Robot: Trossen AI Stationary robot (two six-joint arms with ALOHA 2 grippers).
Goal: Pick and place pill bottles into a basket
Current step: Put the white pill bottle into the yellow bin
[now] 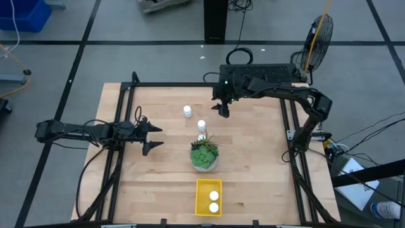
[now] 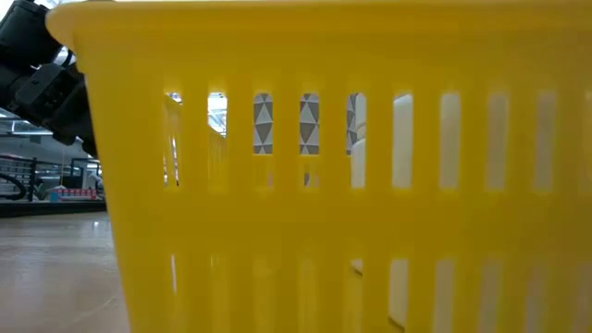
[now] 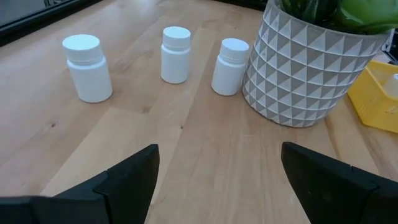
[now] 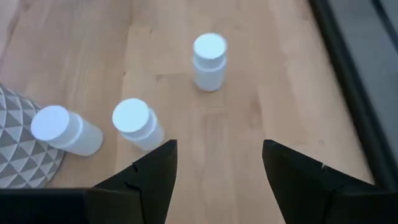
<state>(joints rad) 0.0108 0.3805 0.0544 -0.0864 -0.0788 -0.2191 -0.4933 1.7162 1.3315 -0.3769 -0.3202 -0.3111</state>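
- Right claw (image 1: 223, 110) hung above the far side of the table, fingers partway apart, nothing between them.
- Left claw (image 1: 154, 137) waited at the left side of the table, fingers spread wide and empty, facing the plant (image 1: 204, 154).
- Three bottles stood upright on the table: a lone one (image 1: 187, 111) out in the open, a second (image 1: 202, 125) nearer the plant, and a third (image 1: 202, 135) just beside the pot, under the leaves.
- The basket (image 1: 198, 197) sat at the near edge, beyond the plant from the right claw, with two capped bottles (image 1: 214, 196) already inside.
- Risk: the second and third bottles stood close together. A finger coming down between them would likely clip the neighbour and tip it.
- Risk: the third bottle looked crowded by the pot. A finger could strike the pot wall, or catch in the leaves, and shove the plant.
- Risk: the bottles were smooth and round. An off-centre pinch, or one high on the cap, could squirt a bottle out and send it rolling.
- Risk: the carry to the basket ran past or over the plant. A low pass would probably brush the foliage.
- Risk: the basket was narrow and part filled. A release from too high could bounce a bottle off those inside, or land it on the rim.
- Risk: both arms pointed at the same cluster, so a move by both at once might bring them together.
- Judged safest first pick: the lone bottle.
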